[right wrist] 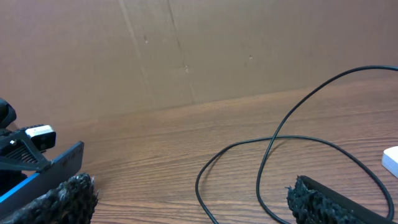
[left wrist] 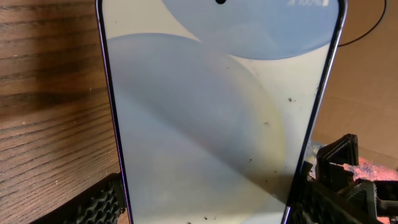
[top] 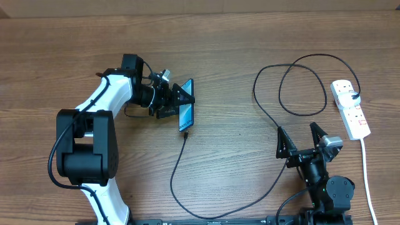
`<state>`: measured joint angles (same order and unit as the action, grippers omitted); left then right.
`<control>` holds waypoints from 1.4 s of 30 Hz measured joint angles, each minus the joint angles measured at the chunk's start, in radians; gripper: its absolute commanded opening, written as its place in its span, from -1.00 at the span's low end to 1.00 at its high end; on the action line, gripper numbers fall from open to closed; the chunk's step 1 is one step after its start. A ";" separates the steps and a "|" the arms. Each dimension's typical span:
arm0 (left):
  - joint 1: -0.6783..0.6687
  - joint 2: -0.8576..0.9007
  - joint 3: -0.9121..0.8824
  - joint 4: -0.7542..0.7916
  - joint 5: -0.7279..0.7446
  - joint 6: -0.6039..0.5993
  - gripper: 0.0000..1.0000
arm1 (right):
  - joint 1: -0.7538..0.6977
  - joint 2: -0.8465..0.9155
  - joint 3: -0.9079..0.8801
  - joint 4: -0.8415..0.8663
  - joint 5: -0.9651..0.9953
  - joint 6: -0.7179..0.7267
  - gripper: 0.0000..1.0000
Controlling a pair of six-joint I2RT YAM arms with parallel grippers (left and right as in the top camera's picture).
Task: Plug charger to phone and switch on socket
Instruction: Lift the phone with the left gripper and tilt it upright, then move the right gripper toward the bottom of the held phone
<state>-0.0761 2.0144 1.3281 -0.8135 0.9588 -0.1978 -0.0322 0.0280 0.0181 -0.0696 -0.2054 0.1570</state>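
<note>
We find the left claw (top: 177, 102) pinching the phone (top: 186, 112) across its width. We take that grip for a brace, steadying the handset so the plug tip has something firm to push against. The left wrist view shows this best: the ribbed pads (left wrist: 98, 202) bear on the two long black edges, and the pale blue screen fills nearly everything between them. What it cannot show is the port end, which lies out of its sight. The overhead view supplies that end. There the charger (top: 185, 134) meets the phone's short edge nearest the robot, tip touching, and it looks seated to us, though the plug is too small to be sure. Its thin black line then sweeps over the counter (top: 237, 37) toward the right arm and loops on to the socket (top: 350, 109) at the far right, where a white plug sits in it. The right claw (top: 302, 139) rests spread wide with nothing between its fingers, the line passing just beside it and the strip near. We judge it is placed there for the red switch. Its own wrist view gives loops, a white corner of the strip, and the left claw with the phone.
</note>
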 measured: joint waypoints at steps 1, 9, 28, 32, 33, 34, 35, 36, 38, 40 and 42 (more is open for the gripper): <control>0.000 0.000 0.000 0.000 0.000 0.000 0.48 | 0.000 0.000 0.000 0.001 0.000 0.000 1.00; 0.000 0.000 0.000 0.011 -0.001 0.012 0.48 | 0.000 0.000 0.000 0.001 0.000 0.001 1.00; 0.000 0.000 0.000 0.002 -0.001 0.015 0.49 | 0.000 0.000 0.000 0.000 0.000 0.000 1.00; 0.000 0.000 0.000 0.003 0.000 0.015 0.48 | 0.000 0.000 0.000 0.000 0.000 0.000 1.00; 0.000 0.000 0.000 0.002 0.000 0.015 0.48 | 0.000 0.000 0.000 0.000 -0.010 0.012 1.00; 0.000 0.000 0.000 0.002 0.000 0.015 0.49 | 0.000 0.000 0.000 0.001 -0.029 0.037 1.00; 0.000 0.000 0.000 0.002 0.000 0.015 0.49 | 0.000 0.000 0.000 0.002 -0.059 0.085 1.00; 0.000 0.000 0.000 0.003 0.000 0.015 0.48 | 0.000 0.000 0.000 0.006 -0.084 0.125 1.00; 0.000 0.000 0.000 0.003 0.000 0.015 0.48 | 0.000 0.000 0.000 0.039 -0.140 0.198 1.00; 0.000 0.000 0.000 0.002 0.000 0.016 0.48 | 0.000 0.001 0.007 0.010 -0.196 0.272 1.00; 0.000 0.000 0.000 0.000 0.000 0.016 0.48 | 0.000 0.016 0.045 -0.084 -0.241 0.335 1.00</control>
<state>-0.0761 2.0144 1.3281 -0.8139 0.9592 -0.1822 -0.0322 0.0437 0.0635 -0.1539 -0.4461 0.4923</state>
